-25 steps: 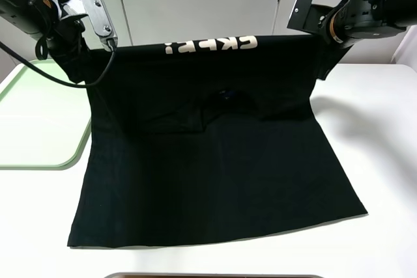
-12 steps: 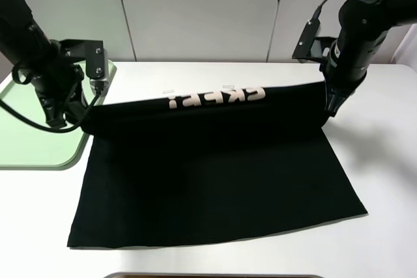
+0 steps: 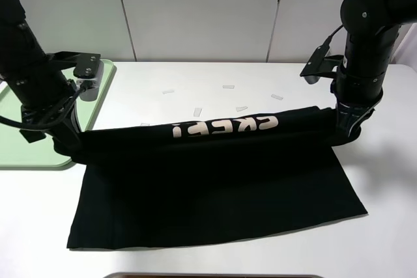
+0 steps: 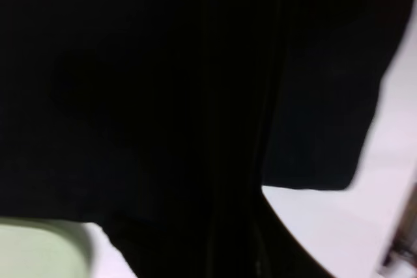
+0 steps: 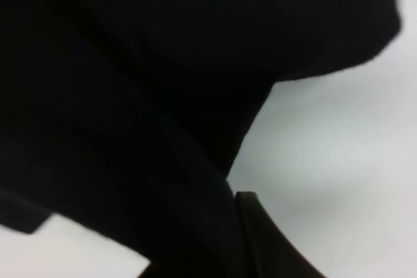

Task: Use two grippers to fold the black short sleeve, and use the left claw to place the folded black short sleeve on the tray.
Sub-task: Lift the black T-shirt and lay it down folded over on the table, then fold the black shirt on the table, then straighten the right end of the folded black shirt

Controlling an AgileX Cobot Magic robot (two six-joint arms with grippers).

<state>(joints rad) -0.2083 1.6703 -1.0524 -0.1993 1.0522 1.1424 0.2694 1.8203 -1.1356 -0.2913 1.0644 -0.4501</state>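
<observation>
The black short sleeve is spread on the white worktop, with its far part doubled over into a long band that is stretched between the two arms. The nearer layer is laid flat towards the front edge of the worktop. One line of pale pink lettering is shown on top of the band, upside down from the high camera.

The band's left end is held at the left gripper and its right end at the right gripper. Both sets of fingers are buried in the dark cloth and cannot be made out singly, but each is clamped tight on the shirt's edge. Both wrist views are filled mostly by black fabric, with only patches of white worktop beside it.

One tray is seen, pale green, on the worktop to the left of the shirt. Much of it is covered by the left arm, and the band's left end is set just beside its near corner; whether cloth and rim touch cannot be told. A corner of the same green is caught in the left wrist view.

Six small pale strips are scattered on the bare worktop beyond the band, apart from the shirt. Two arms, one shirt and one tray are counted.
</observation>
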